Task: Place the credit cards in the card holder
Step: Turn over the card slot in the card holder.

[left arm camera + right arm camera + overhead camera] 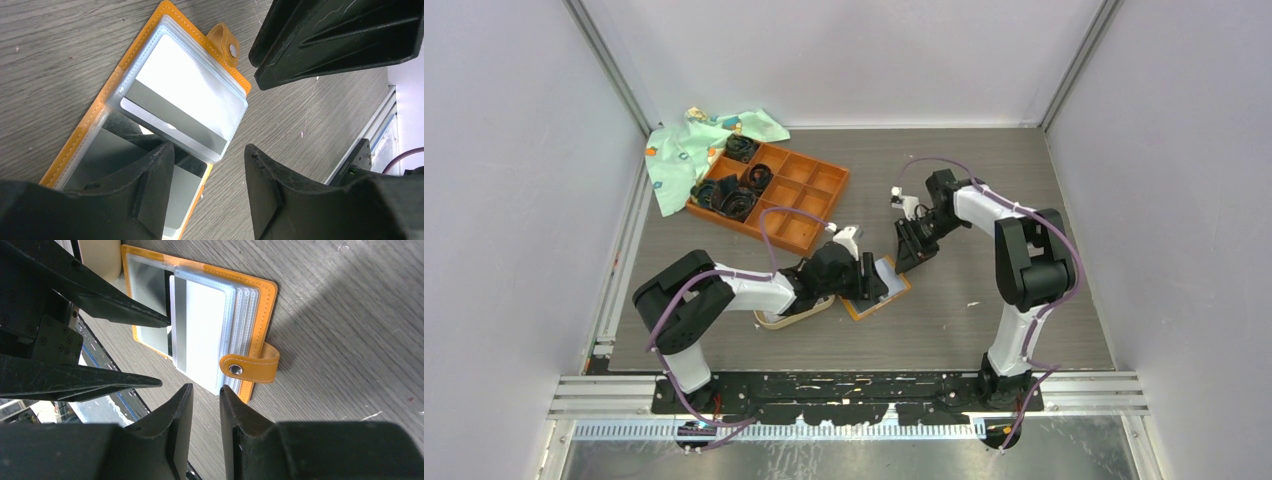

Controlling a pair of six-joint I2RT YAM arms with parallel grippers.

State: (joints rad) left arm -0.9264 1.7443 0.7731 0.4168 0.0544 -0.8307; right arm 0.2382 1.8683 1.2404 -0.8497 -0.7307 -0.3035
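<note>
The orange card holder (876, 304) lies open on the table, its snap tab (252, 367) pointing away from the spine. A white credit card with a grey stripe (182, 85) sits in the top clear pocket, its striped edge at the pocket's mouth; it also shows in the right wrist view (205, 330). My left gripper (209, 147) is open and empty, one finger over the holder's inner page, the other over bare table. My right gripper (206, 387) is empty, its jaws a narrow gap apart, just off the holder's tab side. A grey card with a black stripe shows in the holder's other half.
An oval tan-rimmed dish (789, 318) sits partly under my left arm. An orange-brown compartment tray (809, 225) with black coiled items stands at the back left, beside a patterned cloth (679, 155). The metal rail runs along the table's near edge.
</note>
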